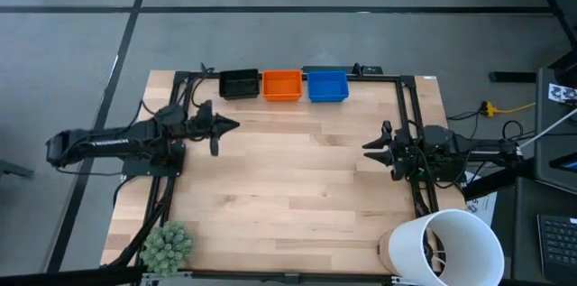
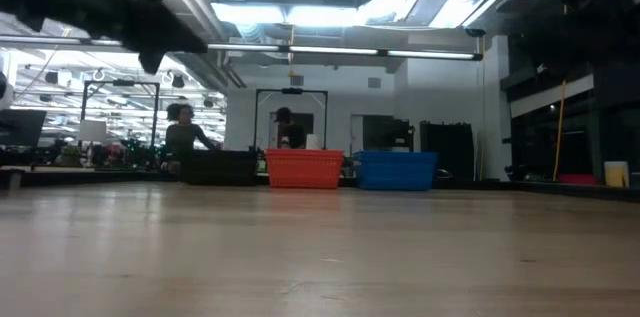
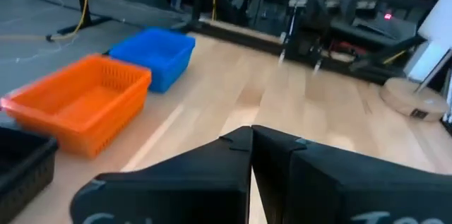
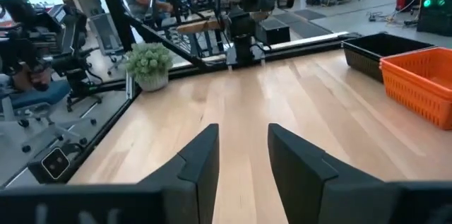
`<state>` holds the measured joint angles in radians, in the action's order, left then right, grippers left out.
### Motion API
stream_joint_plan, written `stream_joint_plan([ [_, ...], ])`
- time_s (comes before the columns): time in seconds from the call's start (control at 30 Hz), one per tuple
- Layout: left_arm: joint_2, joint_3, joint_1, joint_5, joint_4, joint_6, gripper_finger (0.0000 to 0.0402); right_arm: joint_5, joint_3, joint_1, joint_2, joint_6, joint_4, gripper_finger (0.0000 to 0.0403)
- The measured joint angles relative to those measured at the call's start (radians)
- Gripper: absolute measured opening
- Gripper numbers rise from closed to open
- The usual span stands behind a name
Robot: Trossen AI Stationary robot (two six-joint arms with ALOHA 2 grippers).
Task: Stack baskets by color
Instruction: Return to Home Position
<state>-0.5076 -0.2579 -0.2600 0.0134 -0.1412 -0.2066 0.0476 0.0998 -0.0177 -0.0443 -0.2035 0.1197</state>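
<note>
Layers within the black baskets [image 1: 238, 84], orange baskets [image 1: 281, 86] and blue baskets [image 1: 327, 87] cannot be counted; the white lamp shade runs off the edge

3 units in a row, upper centre of the high view: black basket [image 1: 238, 83] on the left, orange basket [image 1: 281, 85] in the middle, blue basket [image 1: 327, 86] on the right. All upright, open side up, rectangular w/ mesh walls, squarely aligned. Black & orange nearly touch; slightly wider gap btwn orange & blue. No. of nested layers can't be told.
</note>
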Motion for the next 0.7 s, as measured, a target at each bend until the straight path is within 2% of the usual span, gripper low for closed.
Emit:
stream_joint_plan([
  [0.17, 0.069, 0.102, 0.0, 0.034, -0.029, -0.018, 0.0, -0.001, 0.0, 0.0, 0.0, 0.003, 0.018, 0.0122],
  [0.4, 0.157, 0.194, 0.0, 0.031, -0.054, -0.054, 0.0, -0.065, 0.0, 0.0, 0.0, 0.004, 0.068, 0.0122],
  [0.53, 0.194, 0.243, 0.0, 0.03, -0.103, -0.088, 0.0, -0.065, 0.0, 0.001, 0.0, 0.004, 0.091, 0.0122],
  [0.7, 0.21, 0.25, 0.0, 0.022, -0.088, -0.098, 0.0, -0.064, 0.0, 0.001, 0.003, 0.031, 0.117, 0.0122],
])
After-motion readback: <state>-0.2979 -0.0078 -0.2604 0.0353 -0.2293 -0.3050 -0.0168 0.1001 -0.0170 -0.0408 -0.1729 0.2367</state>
